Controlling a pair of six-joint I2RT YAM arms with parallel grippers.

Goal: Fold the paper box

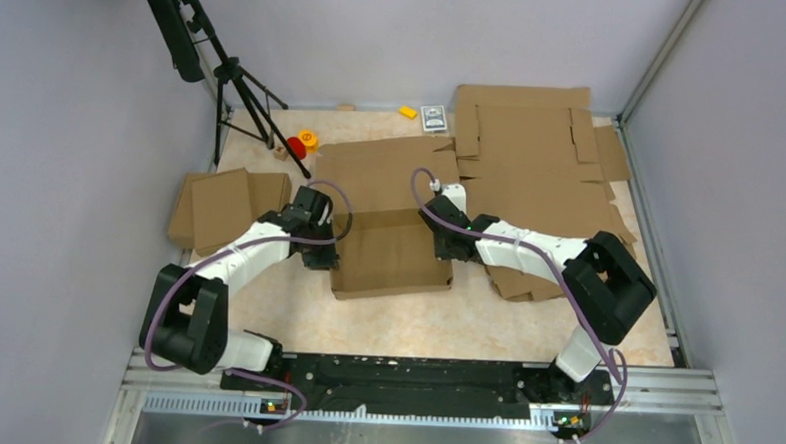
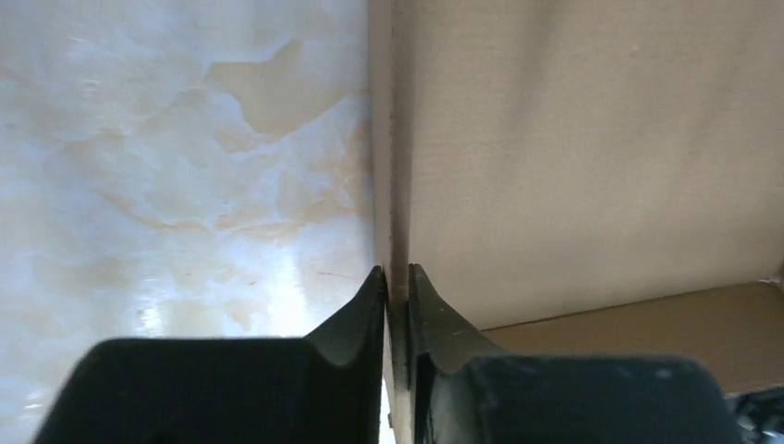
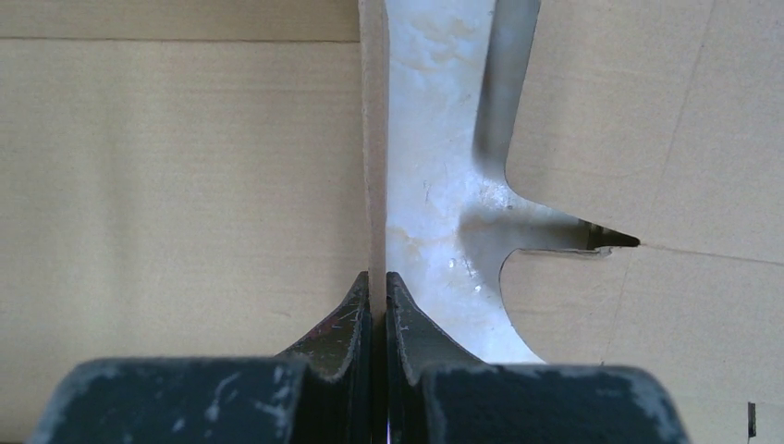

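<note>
I've got the paper box (image 1: 393, 252) centred on the tabletop (image 1: 415, 323) — left claw (image 2: 398, 275) on its left wall, right claw (image 3: 377, 277) on its right; sheet pile (image 1: 533, 138) behind-right, smaller pieces (image 1: 224, 207) left.

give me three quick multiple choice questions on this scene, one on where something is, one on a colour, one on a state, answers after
1. Where on the table does the pile of flat cardboard sheets lie?
A. far right
B. near left
C. between the arm bases

2. What colour is the small block at the table's far edge?
A. blue
B. yellow
C. green

3. What are the right jaws doing?
A. hanging open above the table
B. holding the small block
C. shut on the right wall of the paper box

Answers:
1 A: the top view shows the pile at the far right, beyond the right arm.
2 B: it shows bright yellow near the back wall.
3 C: the right wrist view shows the upright cardboard edge pinched between them.
</note>
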